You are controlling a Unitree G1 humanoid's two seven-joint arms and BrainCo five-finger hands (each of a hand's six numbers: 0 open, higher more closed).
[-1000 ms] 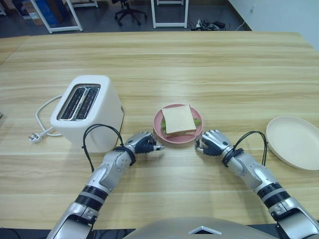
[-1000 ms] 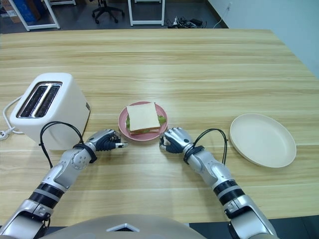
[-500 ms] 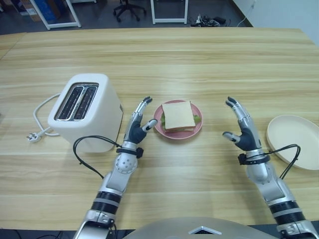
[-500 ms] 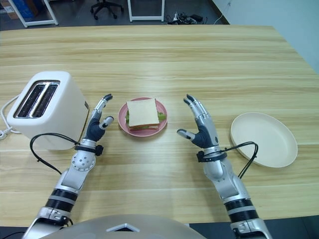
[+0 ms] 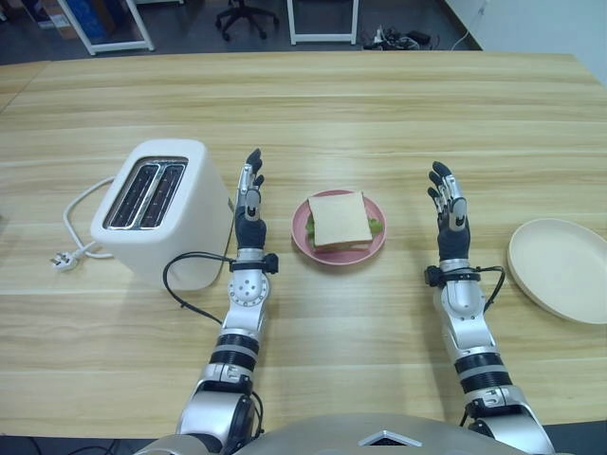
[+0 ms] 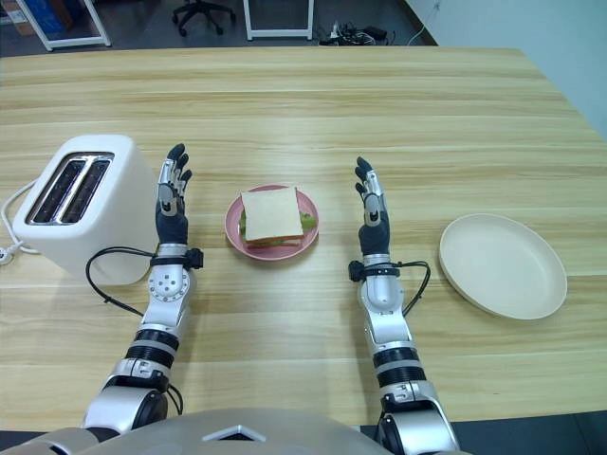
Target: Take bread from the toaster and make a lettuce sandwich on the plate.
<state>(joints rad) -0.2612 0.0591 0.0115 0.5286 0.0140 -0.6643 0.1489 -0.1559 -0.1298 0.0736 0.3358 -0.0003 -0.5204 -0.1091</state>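
A sandwich (image 5: 339, 221) of white bread with green lettuce showing at its edges lies on the small pink plate (image 5: 302, 238) in the middle of the table. The white toaster (image 5: 163, 212) stands to its left, both slots dark. My left hand (image 5: 250, 206) is raised between toaster and plate, fingers pointing forward and slightly up, holding nothing. Right of the plate my right hand (image 5: 450, 212) stands the same way, open and apart from the sandwich.
A larger cream plate (image 5: 560, 268) sits at the table's right edge, bare. The toaster's white cord and plug (image 5: 68, 258) trail off to the left. Chairs and frames stand beyond the far table edge.
Both hands went from curled beside the pink plate to raised and spread, then turned to point forward with fingers straight. The sandwich and toaster stayed put; the camera shifted slightly early on.
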